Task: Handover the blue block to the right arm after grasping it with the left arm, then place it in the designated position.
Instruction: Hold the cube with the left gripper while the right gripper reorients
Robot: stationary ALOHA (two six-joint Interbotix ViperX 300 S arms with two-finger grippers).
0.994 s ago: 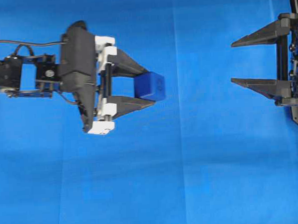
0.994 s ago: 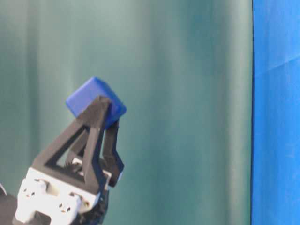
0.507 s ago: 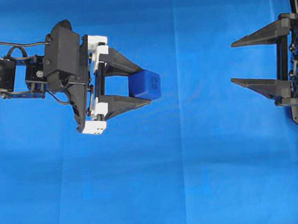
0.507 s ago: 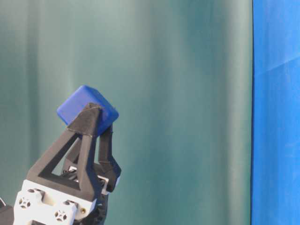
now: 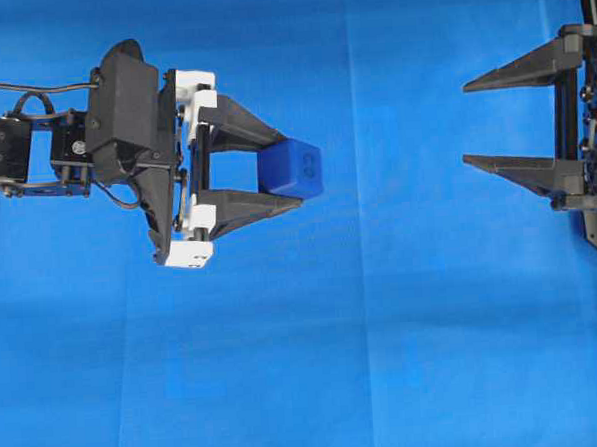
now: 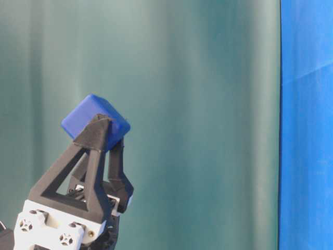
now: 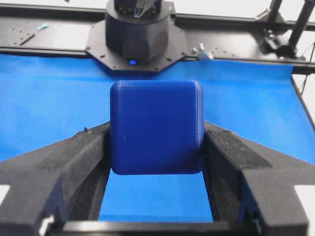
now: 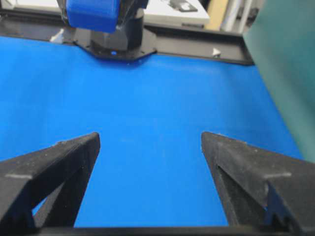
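Note:
The blue block is pinched between the tips of my left gripper, which has white brackets and is shut on it, held in the air over the blue cloth. From table level the block sits tilted at the top of the fingers. The left wrist view shows the block filling the gap between both fingers. At the right edge my right gripper stands wide open and empty, pointing at the block across a broad gap. In the right wrist view the right gripper holds nothing, and the block is far ahead.
Blue cloth covers the table. The right arm's black base plate lies straight ahead of the left gripper, and the left arm's base faces the right one. A teal curtain hangs behind.
The left gripper shifted a little left and turned slightly with the block during the first half second, then held still. The right gripper has not moved.

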